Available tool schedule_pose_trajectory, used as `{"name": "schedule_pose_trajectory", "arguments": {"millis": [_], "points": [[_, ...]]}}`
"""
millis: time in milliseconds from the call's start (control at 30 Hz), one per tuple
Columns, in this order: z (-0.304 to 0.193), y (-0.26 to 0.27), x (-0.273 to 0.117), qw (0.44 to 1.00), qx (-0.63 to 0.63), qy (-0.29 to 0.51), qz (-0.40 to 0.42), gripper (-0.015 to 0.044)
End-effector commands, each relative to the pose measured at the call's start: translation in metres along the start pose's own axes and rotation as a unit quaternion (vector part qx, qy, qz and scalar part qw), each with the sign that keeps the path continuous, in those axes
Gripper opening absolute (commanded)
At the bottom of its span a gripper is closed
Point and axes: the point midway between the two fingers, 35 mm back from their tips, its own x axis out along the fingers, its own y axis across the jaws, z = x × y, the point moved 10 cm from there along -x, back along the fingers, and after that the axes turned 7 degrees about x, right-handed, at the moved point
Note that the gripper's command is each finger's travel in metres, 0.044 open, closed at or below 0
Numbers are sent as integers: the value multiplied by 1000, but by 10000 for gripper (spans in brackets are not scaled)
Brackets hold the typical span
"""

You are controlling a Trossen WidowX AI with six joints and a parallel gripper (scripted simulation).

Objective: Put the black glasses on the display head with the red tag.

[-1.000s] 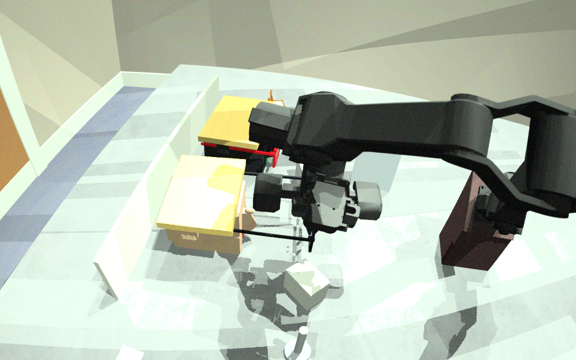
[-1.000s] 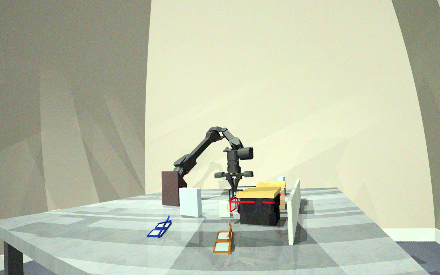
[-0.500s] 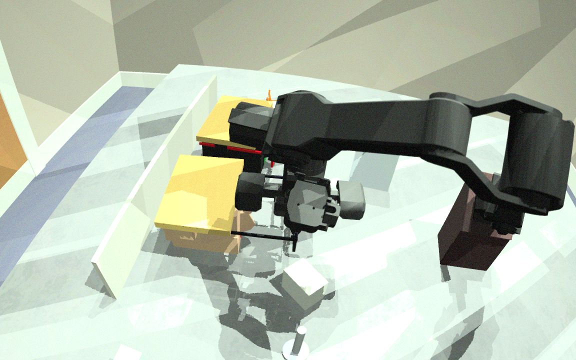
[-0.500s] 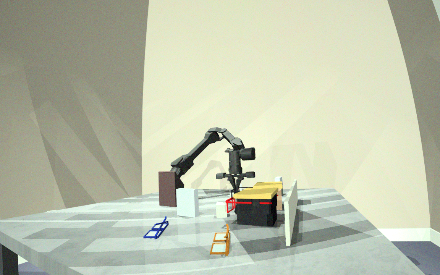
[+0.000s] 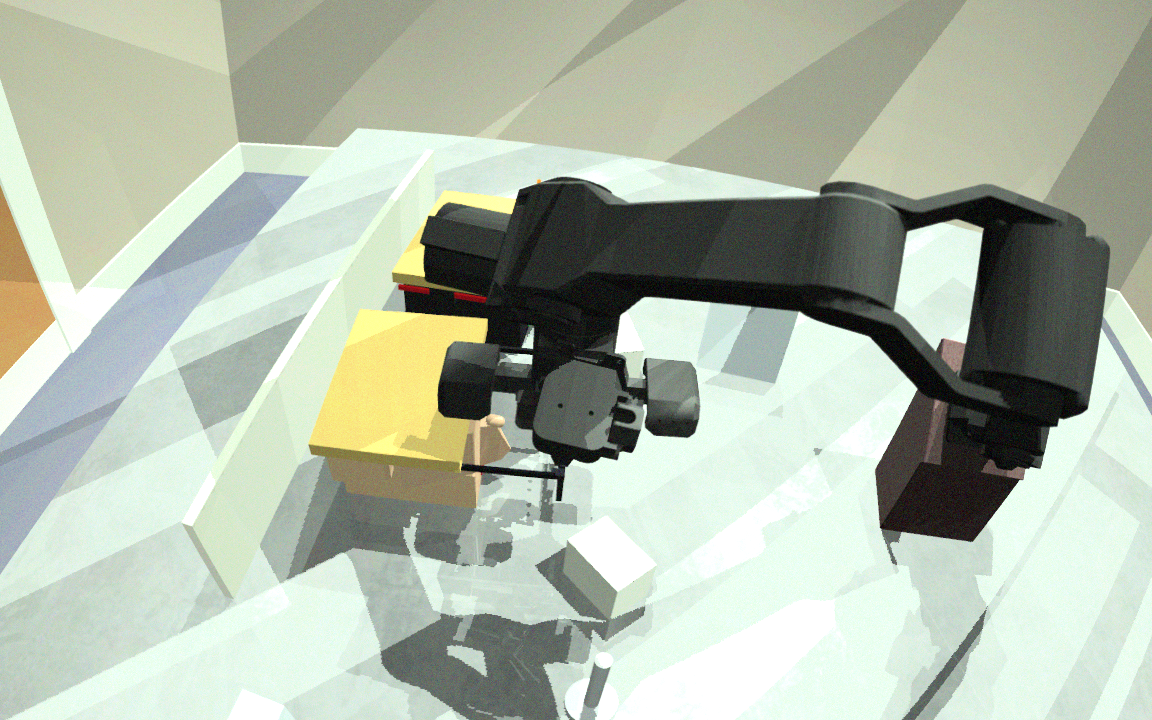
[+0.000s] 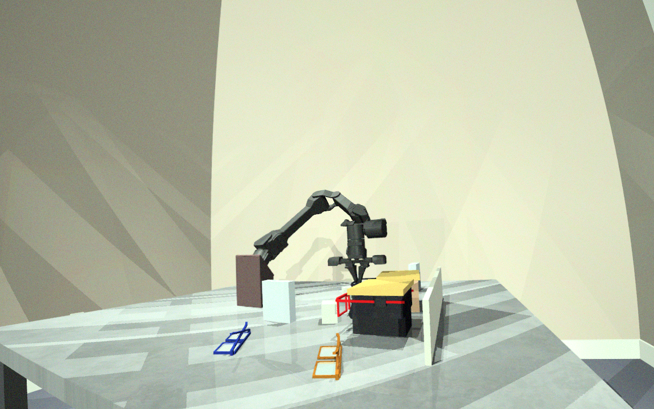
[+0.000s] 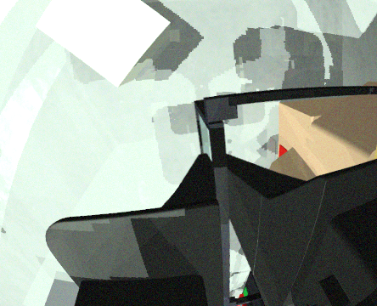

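Note:
My gripper (image 6: 356, 282) (image 7: 210, 161) is shut on the black glasses (image 5: 513, 471) (image 7: 299, 92) by the middle of their front. The lens front hangs upright, a gap ahead of the nose. The tan head (image 5: 410, 484) (image 6: 415, 300) (image 7: 346, 121) has yellow hair and a red tag (image 7: 283, 150). The near temple runs along the side of this head, its rear end hidden under the hair edge. The far temple is mostly hidden by the gripper. The black head (image 5: 446, 306) (image 6: 380, 320) stands beside it, wearing red glasses (image 6: 339, 307).
An ivory panel (image 5: 294, 402) (image 6: 433, 315) stands behind the heads. A white block (image 5: 607, 555) (image 7: 104, 34) and a peg (image 5: 598, 677) stand near the tan head. A brown block (image 6: 249, 284), pale box (image 6: 278, 301), blue glasses (image 6: 232, 351) and orange glasses (image 6: 339, 363) are elsewhere.

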Motion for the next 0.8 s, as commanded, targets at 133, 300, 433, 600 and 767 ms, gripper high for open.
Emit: {"name": "schedule_pose_trajectory", "arguments": {"millis": [133, 300, 433, 600, 767], "points": [[2, -13, -1, 1000, 0, -1, -3, 0], [4, -21, -1, 1000, 0, -1, -3, 0], [4, -27, -2, 1000, 0, -1, -3, 0], [5, -33, -2, 1000, 0, -1, -3, 0], [6, -38, -2, 1000, 0, -2, -3, 0]]}}
